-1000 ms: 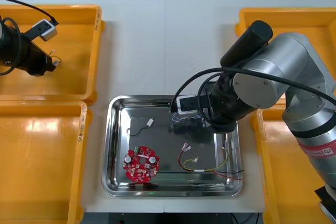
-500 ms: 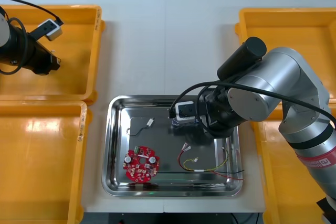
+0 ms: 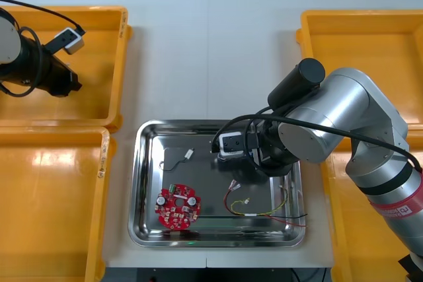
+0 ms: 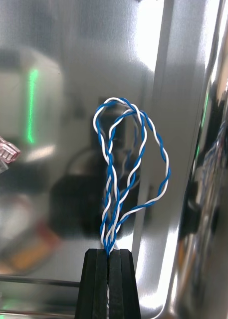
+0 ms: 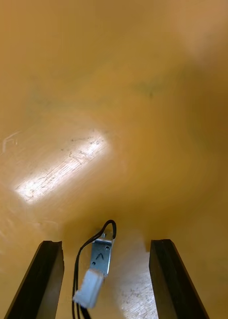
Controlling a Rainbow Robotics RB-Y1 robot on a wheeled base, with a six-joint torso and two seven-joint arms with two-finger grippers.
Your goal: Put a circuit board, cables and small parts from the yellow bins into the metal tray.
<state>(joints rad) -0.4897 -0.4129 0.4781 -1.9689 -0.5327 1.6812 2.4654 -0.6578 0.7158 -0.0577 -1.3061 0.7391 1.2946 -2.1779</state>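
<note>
A: Right gripper, how is it noted?
B: Fingers are pinched on the twisted blue and white cable, which is held looped over the metal tray, toward its far edge.
A: Left gripper?
B: Fingers are spread inside the far left yellow bin. A small metal part is seen lying between them, untouched. The red circuit board and the red and yellow cable are recorded in the tray.

An assembly workbench, it seemed: 4 yellow bins (2 per side) flanked a metal tray on a light table.
</note>
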